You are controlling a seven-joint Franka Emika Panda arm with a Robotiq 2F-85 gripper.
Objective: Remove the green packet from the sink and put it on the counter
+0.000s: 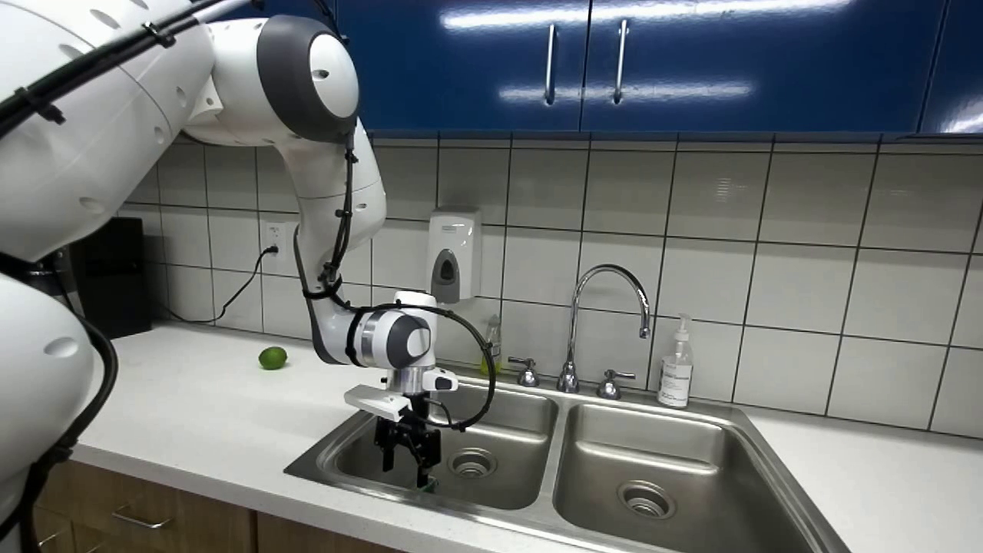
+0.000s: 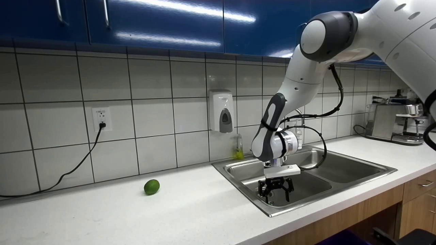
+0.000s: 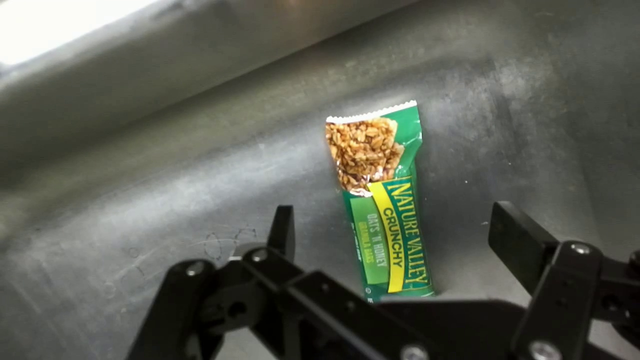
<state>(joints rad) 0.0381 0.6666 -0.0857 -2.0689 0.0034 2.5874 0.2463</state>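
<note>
Black, angular, jointed fingers (image 3: 517,240) stand nearest in the wrist view, spread wide apart and holding nothing, one to each side of the small, flat, oblong green packet (image 3: 384,200) with its glossy wrapper. Neither appears to touch it there, though whether their tips are down level with it I cannot tell. Beneath them, the packet lies on the floor of the double-basin stainless steel sink (image 1: 552,453). So the reach looks mostly done and the lining-up seems good, but the packet is neither gripped nor out of its basin. What remains, as I judge it, is perhaps a little lowering, closing on the wrapper, a lift past the steel rim and a carry outward. Farther off, the long, smooth, off-white tabletop (image 2: 190,204) bears a small, rounded green fruit (image 2: 152,187), on the side next to the packet's basin; that fruit seems to play no part in the job. Setting the packet down on this tabletop would be the last step, and it is not yet done.
</note>
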